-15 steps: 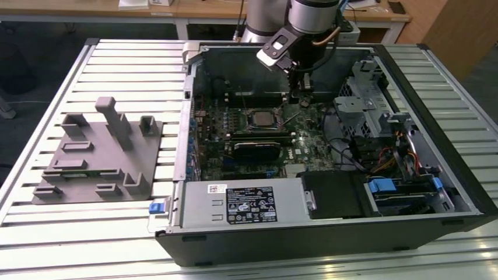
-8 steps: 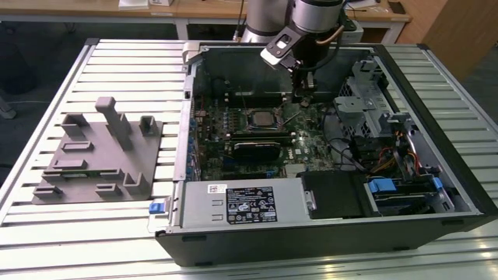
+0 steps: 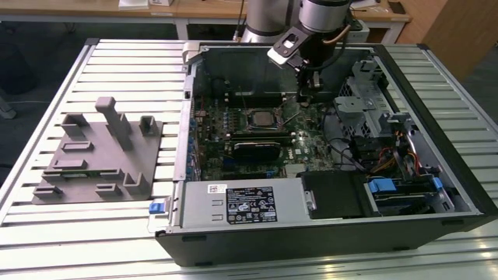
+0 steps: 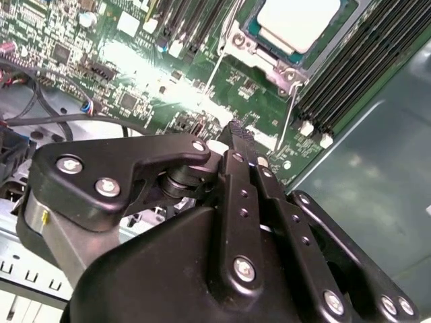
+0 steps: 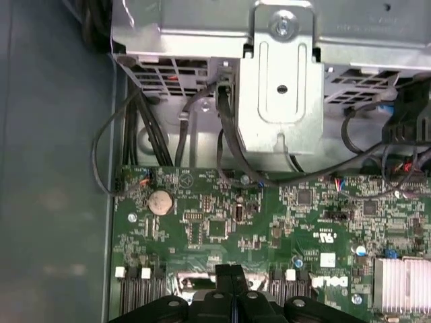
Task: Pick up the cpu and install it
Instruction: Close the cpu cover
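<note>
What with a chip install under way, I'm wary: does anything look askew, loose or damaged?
Nothing stands out. The small square silvery-topped cpu looks flat in its metal-framed socket on the green motherboard; the black gripper, fingers shut, holds nothing.

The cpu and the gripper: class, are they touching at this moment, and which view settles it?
Apart. In the second wrist view the cpu sits in its socket, with bare green board between it and the gripper tips.
</note>
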